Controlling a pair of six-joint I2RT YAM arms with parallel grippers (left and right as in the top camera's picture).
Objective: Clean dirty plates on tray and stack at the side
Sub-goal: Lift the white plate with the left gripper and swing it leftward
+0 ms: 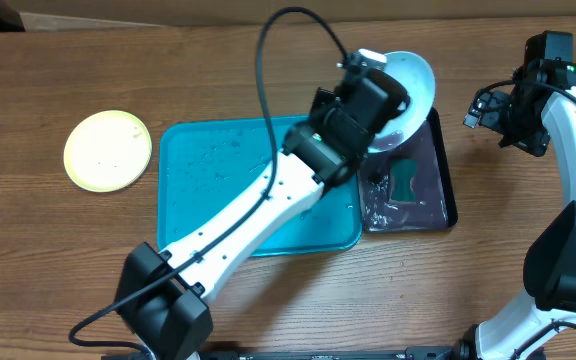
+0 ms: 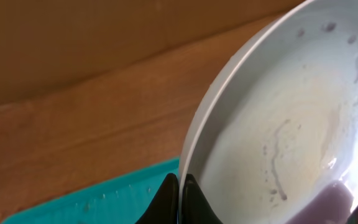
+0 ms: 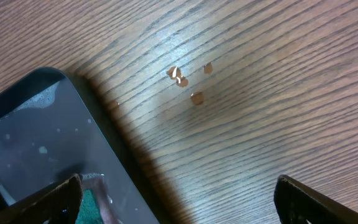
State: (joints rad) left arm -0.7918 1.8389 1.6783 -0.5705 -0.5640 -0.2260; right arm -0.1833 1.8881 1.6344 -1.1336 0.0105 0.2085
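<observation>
My left gripper (image 1: 370, 68) is shut on the rim of a pale blue-white plate (image 1: 413, 82). It holds the plate tilted above the far end of the black tray (image 1: 442, 165). In the left wrist view the black fingertips (image 2: 166, 198) pinch the thin rim, and the plate (image 2: 291, 124) shows faint grey smears and a wet sheen. The turquoise tray (image 1: 203, 170) lies under the left arm, wet with droplets and with no plates showing on it. A yellow-green plate (image 1: 108, 150) rests on the bare table to its left. My right gripper (image 3: 179, 205) hangs open over the wood beside the black tray, holding nothing.
A green sponge (image 1: 405, 181) lies in the wet black tray (image 3: 30, 137). Small crumbs or droplets (image 3: 188, 78) dot the wood near the right gripper. The left arm's black cable (image 1: 268, 60) arcs over the back of the turquoise tray.
</observation>
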